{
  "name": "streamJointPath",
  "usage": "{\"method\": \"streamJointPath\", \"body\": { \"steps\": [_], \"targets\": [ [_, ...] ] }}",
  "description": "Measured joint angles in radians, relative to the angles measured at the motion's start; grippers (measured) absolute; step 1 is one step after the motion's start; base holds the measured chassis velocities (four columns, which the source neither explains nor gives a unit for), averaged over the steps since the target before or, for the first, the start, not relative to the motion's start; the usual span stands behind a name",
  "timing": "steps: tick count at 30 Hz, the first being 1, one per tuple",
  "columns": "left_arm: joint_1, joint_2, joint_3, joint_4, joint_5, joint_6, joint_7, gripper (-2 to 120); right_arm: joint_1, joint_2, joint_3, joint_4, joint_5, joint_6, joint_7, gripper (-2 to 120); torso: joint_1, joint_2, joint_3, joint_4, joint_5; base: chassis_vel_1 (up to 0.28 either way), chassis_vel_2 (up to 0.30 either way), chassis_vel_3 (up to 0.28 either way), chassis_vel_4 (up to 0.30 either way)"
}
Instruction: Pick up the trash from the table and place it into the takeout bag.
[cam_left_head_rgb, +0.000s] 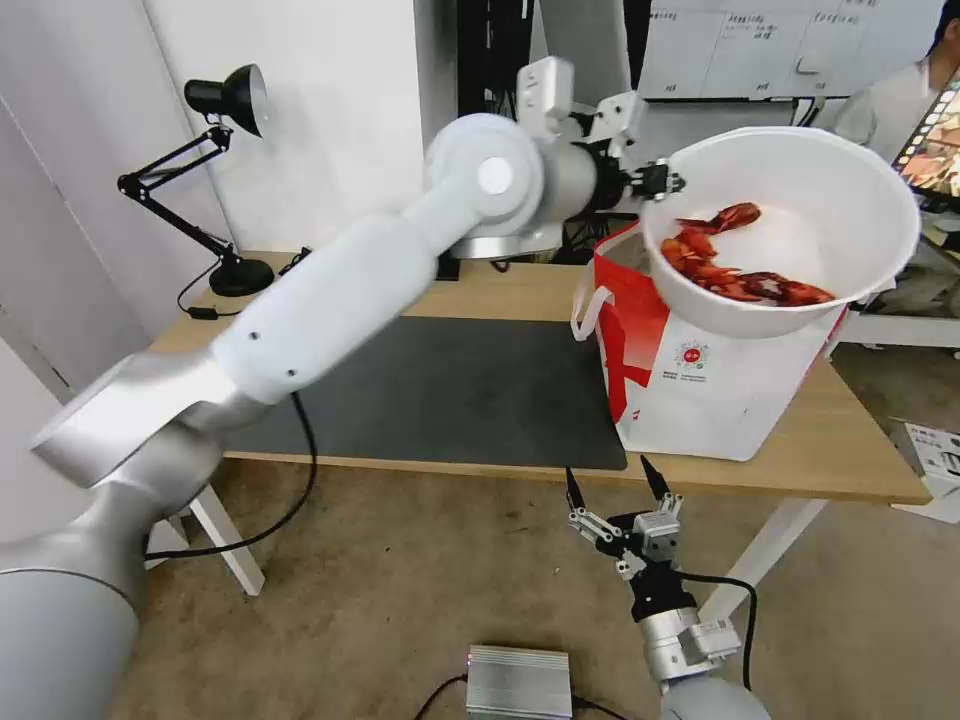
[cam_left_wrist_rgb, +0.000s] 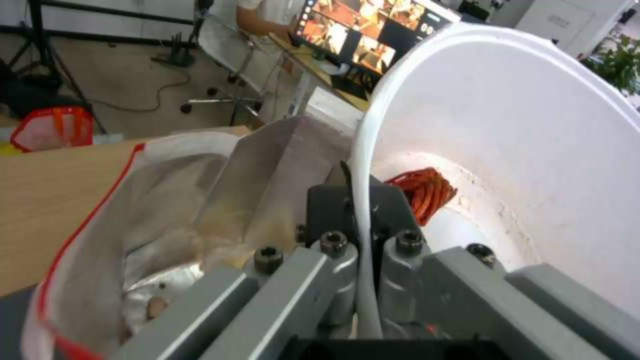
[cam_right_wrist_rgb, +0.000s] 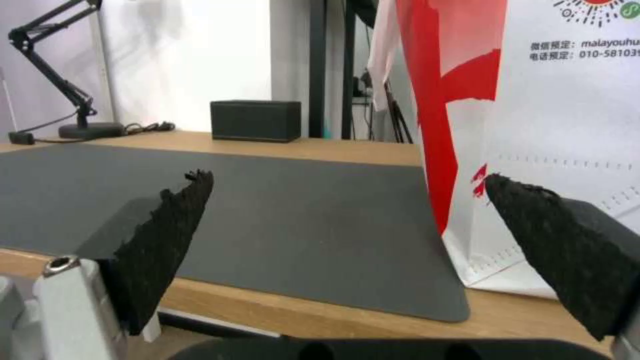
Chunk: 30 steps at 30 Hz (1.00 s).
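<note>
White bowl (cam_left_head_rgb: 790, 215) with red shells (cam_left_head_rgb: 745, 270) hangs tilted at upper right, over the open bag (cam_left_head_rgb: 700, 385) on the table (cam_left_head_rgb: 860, 450), its rim clamped by the left gripper (cam_left_head_rgb: 668, 182). Lower centre, the right gripper (cam_left_head_rgb: 618, 482) waits, fingers apart.

Table (cam_left_head_rgb: 860, 455): light wood top, white legs.
Dark grey mat (cam_left_head_rgb: 450, 400) covers the middle of the top. Takeout bag (cam_left_head_rgb: 700, 390) stands just right of the mat, touching its edge. Black lamp (cam_left_head_rgb: 225, 180) sits behind the mat's far left corner; black box (cam_right_wrist_rgb: 255, 120) beyond the mat's far edge.
</note>
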Motion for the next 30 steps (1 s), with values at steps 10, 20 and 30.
{"method": "streamJointPath", "body": {
  "steps": [10, 20, 30],
  "targets": [
    [0.001, -0.146, -0.046, 0.143, 0.047, -0.013, -0.122, 0, 0.000, 0.000, 0.000, 0.000, 0.000, 0.000, 0.000, 100, 0.000, 0.000, 0.000, -0.0001, -0.0001, 0.000, 0.000, 0.000, 0.000],
    [0.008, -0.228, -0.080, 0.256, 0.090, -0.049, -0.319, 0, 0.000, 0.000, 0.000, 0.000, 0.000, 0.000, 0.000, 100, 0.000, 0.000, 0.000, -0.0002, 0.0000, 0.000, 0.000, 0.000, 0.000],
    [0.000, -0.228, -0.071, 0.274, 0.072, -0.116, -0.439, 0, 0.000, 0.000, 0.000, 0.000, 0.000, 0.000, 0.000, 100, 0.000, 0.000, 0.000, 0.0000, -0.0002, 0.000, 0.000, 0.000, 0.000]
  ]
}}
